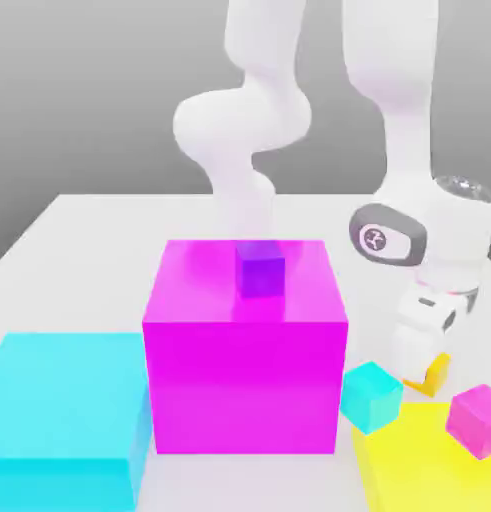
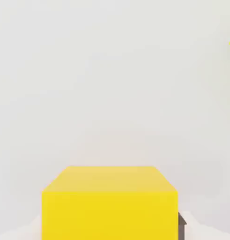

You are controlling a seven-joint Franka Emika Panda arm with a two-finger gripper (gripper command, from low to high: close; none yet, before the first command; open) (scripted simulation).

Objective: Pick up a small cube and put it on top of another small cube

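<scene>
— Where the exterior view catches the white arm's hand [image 1: 429, 345], what is it doing?

— It is low at the exterior view's right, pinching the small orange-yellow cube [image 1: 430, 374] between its fingers. The cube sits down by the white tabletop [image 1: 79, 225], just beside the small cyan cube [image 1: 371, 396] and the big yellow block [image 1: 419, 465] that carries the small pink cube [image 1: 476, 420].

— Which way does the cube point?

— It has no long axis; it looks tilted, one corner toward the near side. Most of it is hidden behind the hand, so whether it touches the tabletop I cannot tell.

— Anything else cut off or readable?

— The big magenta block [image 1: 244, 370] with a small purple cube [image 1: 260, 270] on top hides the arm's base; the big cyan block [image 1: 64, 415] and the yellow block run off the edges. A round emblem [image 1: 373, 238] on the wrist is too small to read.

— And the hand view?

— The orange-yellow cube [image 2: 109, 201] sits close, square-on, top face visible, its lower part cut off. A dark finger [image 2: 181, 224] touches its side.
</scene>
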